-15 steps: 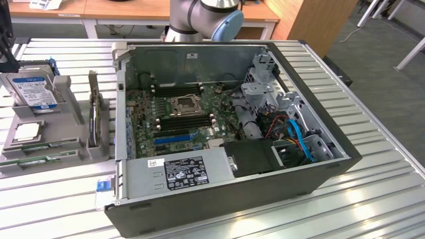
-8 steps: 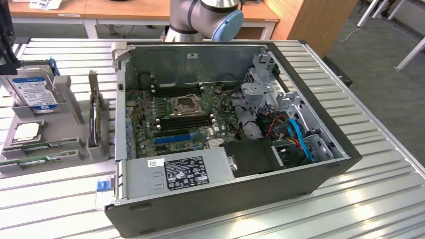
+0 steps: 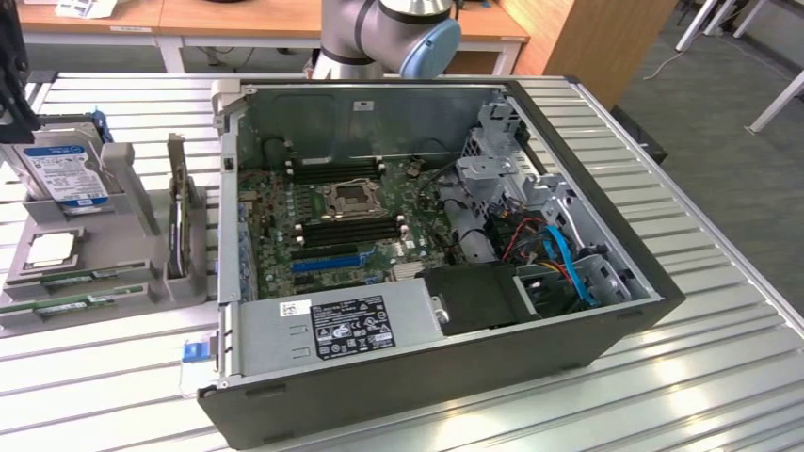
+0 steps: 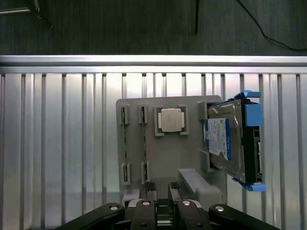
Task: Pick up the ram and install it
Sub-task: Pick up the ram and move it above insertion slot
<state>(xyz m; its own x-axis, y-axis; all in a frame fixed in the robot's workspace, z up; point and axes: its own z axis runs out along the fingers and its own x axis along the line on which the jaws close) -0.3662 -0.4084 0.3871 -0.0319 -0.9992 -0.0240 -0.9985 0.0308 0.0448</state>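
Standing on edge in two parallel pairs of clips on a grey holder (image 4: pixel 168 158), the inner ram stick (image 4: pixel 143 143) and the outer ram stick (image 4: pixel 124 143) appear as thin green strips; neither is lifted. The inner one lies just beside a square processor (image 4: pixel 170 120) seated in its own recess on the same holder. A hard drive (image 4: pixel 225 143) with a blue label stands upright in blue brackets on the side of the holder away from the sticks. The gripper (image 4: pixel 162 194) hovers over the holder's edge, near one end of the sticks, its two fingers (image 4: pixel 150 191) apart with nothing between them. The holder rests on a ribbed metal table (image 3: pixel 653 377), to the exterior view's left of an open computer case (image 3: pixel 415 414). Inside the case are a motherboard (image 3: pixel 270 235) with black memory slots (image 3: pixel 352 231), a power supply (image 3: pixel 339 325) and blue cables (image 3: pixel 571 268). The robot arm (image 3: pixel 390 33) rises behind the case.
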